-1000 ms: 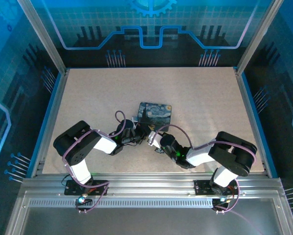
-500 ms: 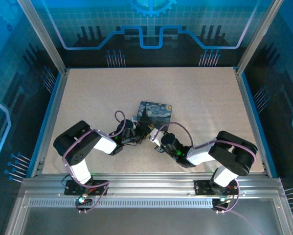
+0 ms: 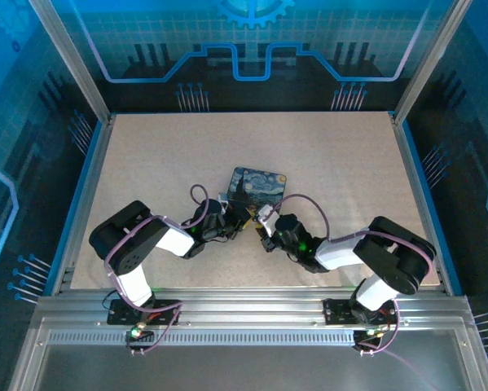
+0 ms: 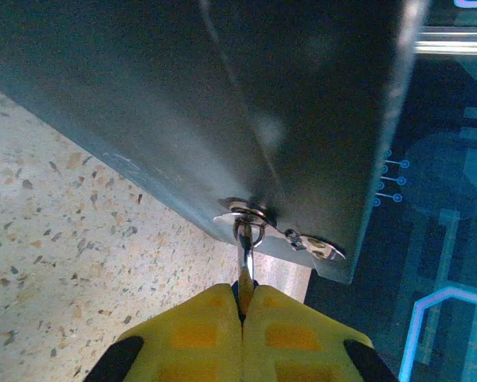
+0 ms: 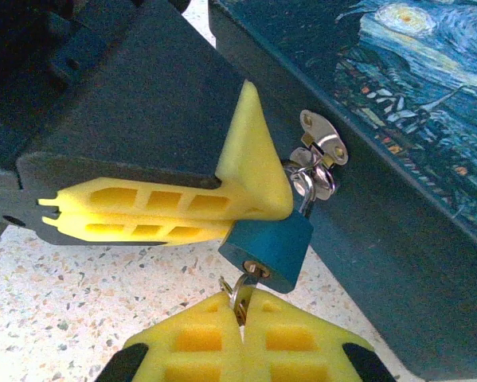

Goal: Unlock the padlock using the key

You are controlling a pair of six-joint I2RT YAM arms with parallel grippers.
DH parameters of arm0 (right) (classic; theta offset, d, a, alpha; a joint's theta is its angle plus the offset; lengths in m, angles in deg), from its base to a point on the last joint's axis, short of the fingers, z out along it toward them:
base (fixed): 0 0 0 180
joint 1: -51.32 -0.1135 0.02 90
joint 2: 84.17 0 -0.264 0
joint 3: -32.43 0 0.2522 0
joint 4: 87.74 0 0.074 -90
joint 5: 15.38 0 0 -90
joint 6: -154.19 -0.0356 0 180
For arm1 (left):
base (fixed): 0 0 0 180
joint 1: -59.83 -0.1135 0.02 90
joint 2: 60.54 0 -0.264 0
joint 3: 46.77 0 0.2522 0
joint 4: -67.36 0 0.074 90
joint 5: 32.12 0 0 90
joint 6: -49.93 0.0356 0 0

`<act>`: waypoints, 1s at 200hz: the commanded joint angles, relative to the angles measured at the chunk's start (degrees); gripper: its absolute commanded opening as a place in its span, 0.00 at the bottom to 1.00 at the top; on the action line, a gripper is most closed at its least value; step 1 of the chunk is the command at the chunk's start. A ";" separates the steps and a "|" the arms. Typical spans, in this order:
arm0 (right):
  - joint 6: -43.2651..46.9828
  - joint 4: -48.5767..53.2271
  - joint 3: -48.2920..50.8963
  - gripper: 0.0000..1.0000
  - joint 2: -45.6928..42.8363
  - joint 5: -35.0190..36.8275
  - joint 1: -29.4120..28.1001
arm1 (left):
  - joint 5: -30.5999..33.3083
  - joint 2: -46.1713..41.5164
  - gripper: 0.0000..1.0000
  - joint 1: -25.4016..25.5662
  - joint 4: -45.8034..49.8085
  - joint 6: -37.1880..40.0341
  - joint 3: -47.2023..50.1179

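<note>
The padlock (image 5: 267, 248) looks matt, the key (image 5: 243, 286) shiny metal, the fingers (image 5: 198, 338) smooth plastic.

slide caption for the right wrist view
The right fingers pinch the key at the base of the padlock while the left fingers grip its shackle by the tin box.

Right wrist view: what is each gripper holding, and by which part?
Right gripper pinches the key by its outer end, tip in the underside of the padlock. Left gripper pinches the padlock by its shackle.

top: high, looking down | wrists: close, both facing tin box (image 5: 413, 119)
</note>
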 commanded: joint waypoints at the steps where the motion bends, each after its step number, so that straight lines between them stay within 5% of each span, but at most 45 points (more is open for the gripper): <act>1: -2.48 -0.49 -1.86 0.00 -0.65 -2.43 1.15 | -1.68 1.22 0.09 0.75 -1.14 0.23 1.05; 100: -6.22 -3.20 1.23 0.00 0.40 -12.16 6.53 | 0.98 -3.88 0.43 0.69 6.04 3.37 2.03; 200: -19.08 -0.32 0.32 0.00 -0.33 -27.60 13.91 | 6.76 -24.17 0.69 -2.04 34.18 15.95 -0.73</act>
